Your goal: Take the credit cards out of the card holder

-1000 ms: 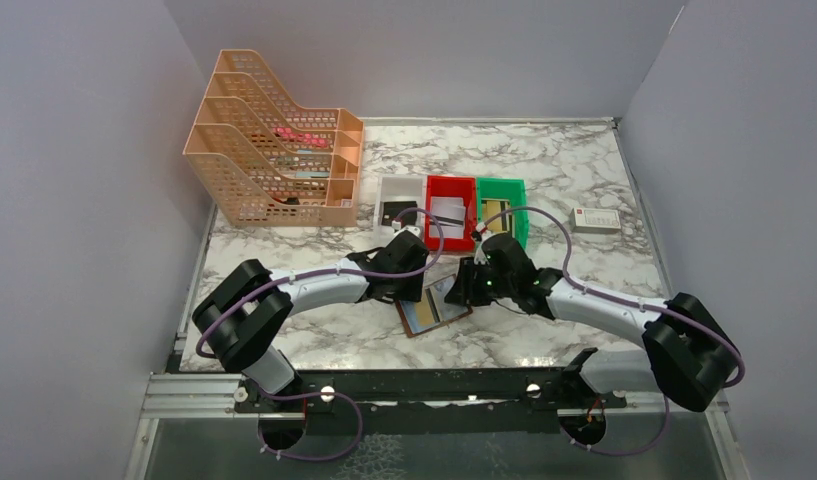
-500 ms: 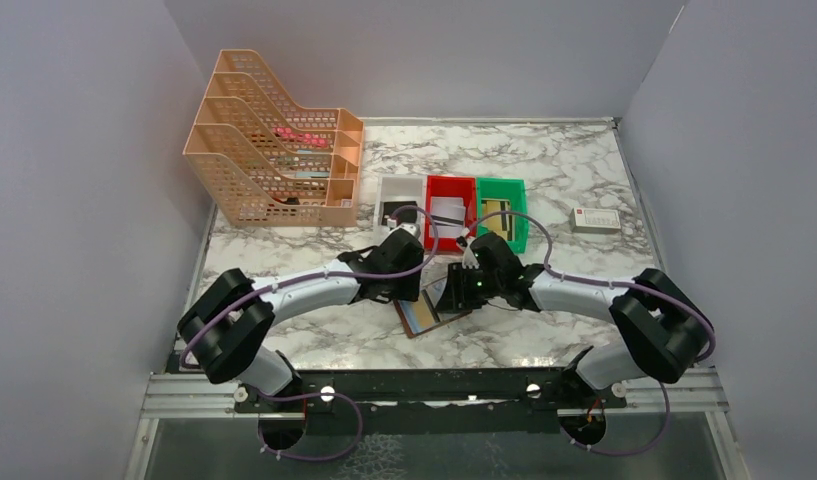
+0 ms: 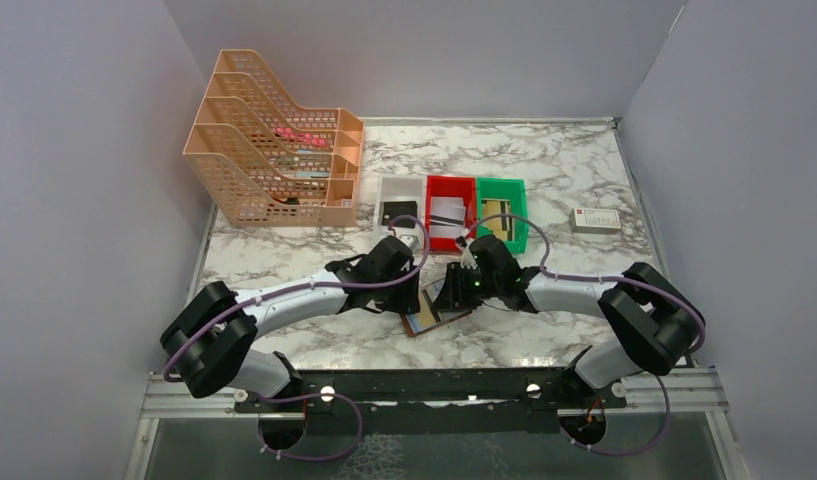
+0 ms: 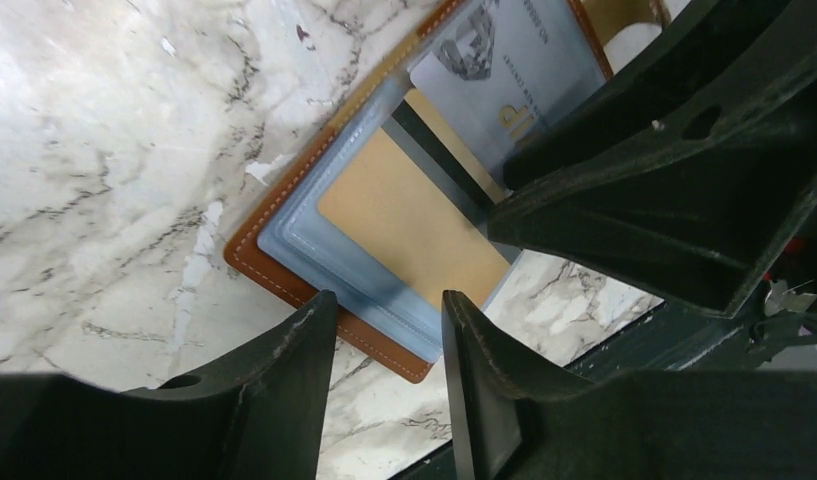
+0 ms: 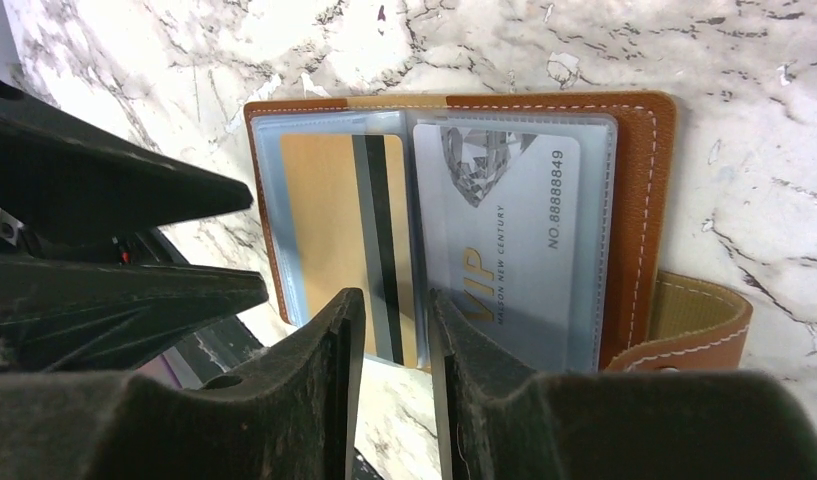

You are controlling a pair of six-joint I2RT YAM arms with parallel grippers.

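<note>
The brown card holder (image 3: 425,321) lies open on the marble between both arms, its tab (image 5: 696,318) sticking out. One blue sleeve holds a gold-yellow credit card (image 5: 329,225) with a dark stripe, the other a grey VIP card (image 5: 509,235). My right gripper (image 5: 394,308) is open, its tips on either side of the gold card's striped end, which pokes out of the sleeve. My left gripper (image 4: 384,322) is open over the holder's (image 4: 284,265) opposite edge, gripping nothing. From above, the left gripper (image 3: 411,298) and the right gripper (image 3: 447,296) meet over the holder.
Behind the arms stand a white bin (image 3: 384,189), a red bin (image 3: 432,210) and a green bin (image 3: 519,205) with cards in them. An orange mesh rack (image 3: 274,165) stands back left, a small white box (image 3: 596,220) back right. The table's front edge lies close to the holder.
Both elbows have swung to the left. The right gripper has closed in on the card holder, and the left gripper has drawn back a little toward the front.
</note>
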